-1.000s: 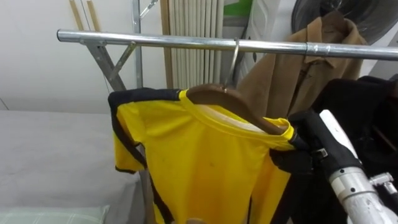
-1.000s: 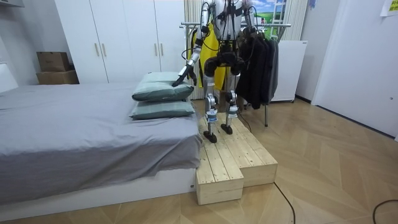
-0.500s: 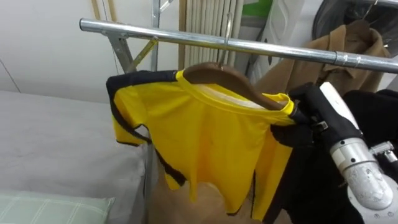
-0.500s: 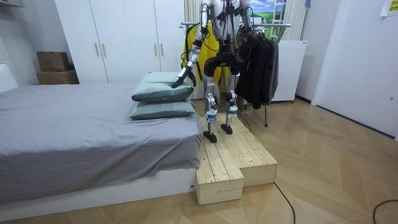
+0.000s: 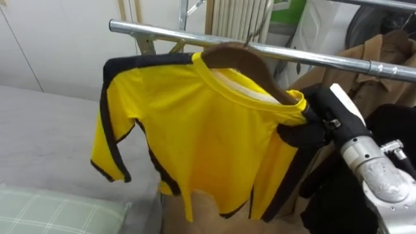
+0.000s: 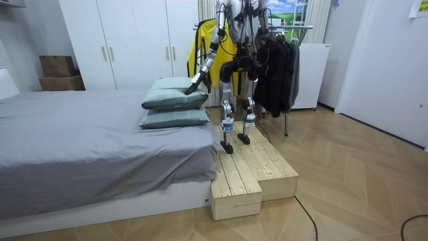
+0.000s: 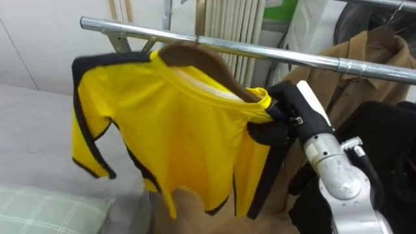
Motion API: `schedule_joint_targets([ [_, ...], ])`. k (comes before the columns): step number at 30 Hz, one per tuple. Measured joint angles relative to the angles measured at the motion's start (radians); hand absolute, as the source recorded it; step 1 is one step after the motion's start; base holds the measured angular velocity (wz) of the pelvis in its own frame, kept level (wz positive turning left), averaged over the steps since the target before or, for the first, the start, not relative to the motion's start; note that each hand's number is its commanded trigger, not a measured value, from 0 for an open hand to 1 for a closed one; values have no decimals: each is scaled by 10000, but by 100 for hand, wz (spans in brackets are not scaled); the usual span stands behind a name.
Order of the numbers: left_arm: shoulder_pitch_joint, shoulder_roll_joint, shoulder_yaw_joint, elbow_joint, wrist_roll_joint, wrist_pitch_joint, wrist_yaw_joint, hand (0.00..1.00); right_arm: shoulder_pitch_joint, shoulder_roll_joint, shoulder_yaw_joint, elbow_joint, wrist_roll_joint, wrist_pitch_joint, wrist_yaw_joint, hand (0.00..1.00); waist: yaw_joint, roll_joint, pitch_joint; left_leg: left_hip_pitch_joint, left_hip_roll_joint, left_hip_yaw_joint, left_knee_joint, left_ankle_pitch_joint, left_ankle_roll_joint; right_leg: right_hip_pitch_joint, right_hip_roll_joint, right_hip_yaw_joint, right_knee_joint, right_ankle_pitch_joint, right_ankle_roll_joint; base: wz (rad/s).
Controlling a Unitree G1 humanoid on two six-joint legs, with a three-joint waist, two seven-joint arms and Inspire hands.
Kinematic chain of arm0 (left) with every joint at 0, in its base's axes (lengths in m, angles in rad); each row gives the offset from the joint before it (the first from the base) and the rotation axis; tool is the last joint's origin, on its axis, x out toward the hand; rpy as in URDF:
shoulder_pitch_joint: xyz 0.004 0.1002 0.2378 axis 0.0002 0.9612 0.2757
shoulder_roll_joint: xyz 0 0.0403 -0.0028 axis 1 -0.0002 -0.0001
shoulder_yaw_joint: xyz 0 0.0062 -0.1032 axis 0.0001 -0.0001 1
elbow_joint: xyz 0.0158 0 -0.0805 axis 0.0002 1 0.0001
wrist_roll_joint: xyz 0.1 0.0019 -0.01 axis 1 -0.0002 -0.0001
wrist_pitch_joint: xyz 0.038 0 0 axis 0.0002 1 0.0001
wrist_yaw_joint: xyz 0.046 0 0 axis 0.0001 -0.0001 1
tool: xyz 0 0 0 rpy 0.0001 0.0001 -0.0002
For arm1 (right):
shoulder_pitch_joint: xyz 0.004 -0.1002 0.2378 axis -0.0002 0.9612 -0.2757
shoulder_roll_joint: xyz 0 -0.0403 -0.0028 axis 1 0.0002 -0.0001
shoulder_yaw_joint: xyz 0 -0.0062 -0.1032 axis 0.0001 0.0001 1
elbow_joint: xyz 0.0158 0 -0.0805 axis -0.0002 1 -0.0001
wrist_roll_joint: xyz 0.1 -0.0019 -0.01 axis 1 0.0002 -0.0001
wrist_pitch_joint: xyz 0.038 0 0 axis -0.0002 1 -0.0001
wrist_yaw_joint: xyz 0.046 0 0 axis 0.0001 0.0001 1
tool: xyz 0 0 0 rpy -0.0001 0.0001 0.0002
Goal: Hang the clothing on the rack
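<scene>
Left eye view: the yellow shirt (image 5: 195, 143) on its wooden hanger (image 5: 244, 62) hung tilted at the rail (image 5: 162, 31). A poorly seated hook could let it slide off. The right hand (image 5: 312, 120) reached to the shirt's shoulder, its grip hidden in the black sleeve.

Room view: the left hand (image 6: 194, 85) hung low near the pillows (image 6: 175, 100), its fingers unclear.

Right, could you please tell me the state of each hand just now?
Left hand: cannot be told; it hangs low by the pillows.
Right hand: closed on the yellow shirt at its shoulder.
</scene>
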Motion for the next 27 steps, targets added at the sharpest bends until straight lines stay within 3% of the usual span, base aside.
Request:
schedule_joint_targets([
  [9,-42,-3,-7,-201,96,-48,-111,0,-353,-80,200,1006,1209,-1,78,100,29,11,5,-107,-54,-233,-25,31,25,3,-89,-296,-85,-12,19,8],
  [16,-38,-49,23,-702,101,72,-10,0,-1049,-114,352,2919,2424,1,89,100,7,-9,3,-102,-101,-456,26,64,58,103,-138,-386,-248,-50,77,11],
  [27,-36,-49,29,-948,100,76,-99,0,-1727,-206,370,4607,2416,-15,430,100,-44,-34,12,-143,-149,-652,19,151,42,102,-192,-472,-250,-75,84,5],
])
